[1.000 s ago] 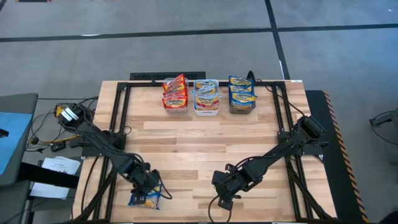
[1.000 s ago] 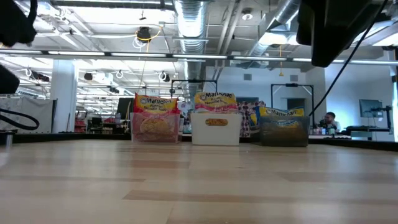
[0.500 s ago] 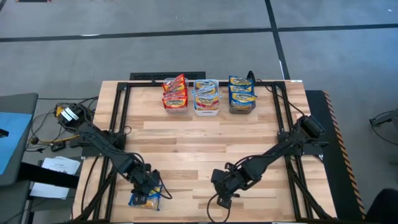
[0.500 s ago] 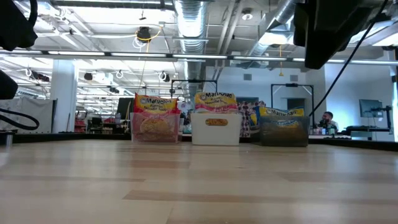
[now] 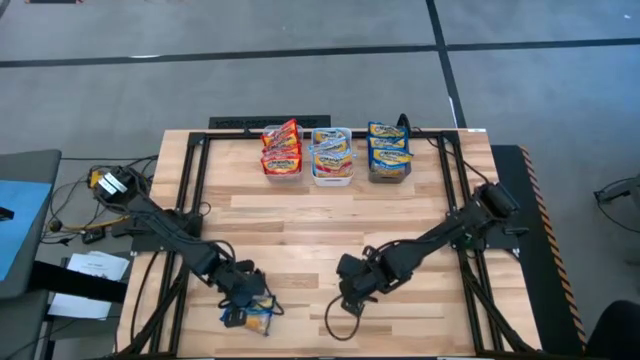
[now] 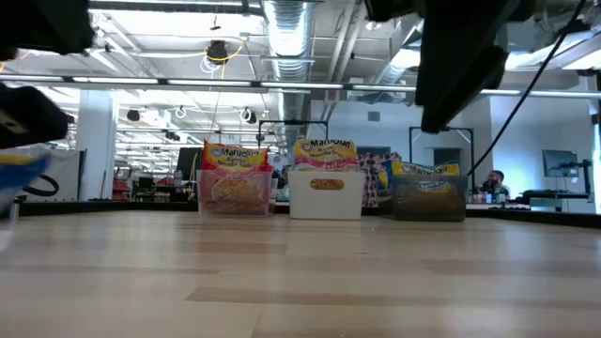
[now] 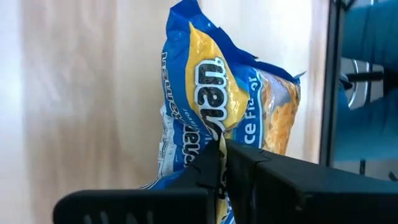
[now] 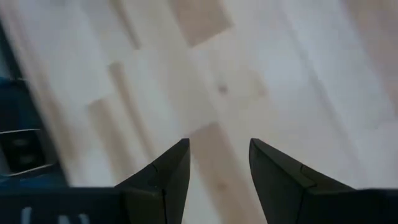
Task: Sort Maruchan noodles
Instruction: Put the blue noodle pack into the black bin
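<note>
Sorted: noodle packets [image 5: 334, 152] filled three bins [image 5: 333, 176] at the surface's [image 5: 330, 225] far edge. Outstanding: one blue-yellow packet [image 7: 214, 118], pinched in left hand [image 7: 222, 171]. Right hand [image 8: 219, 163]: open, empty.

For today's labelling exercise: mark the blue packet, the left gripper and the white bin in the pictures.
Blue packet [image 7: 214, 81], left wrist view, on its yellow printed front.
Left gripper [image 7: 222, 163], left wrist view, where the shut fingertips pinch the packet.
White bin [image 6: 326, 194], low view, on its front wall.
</note>
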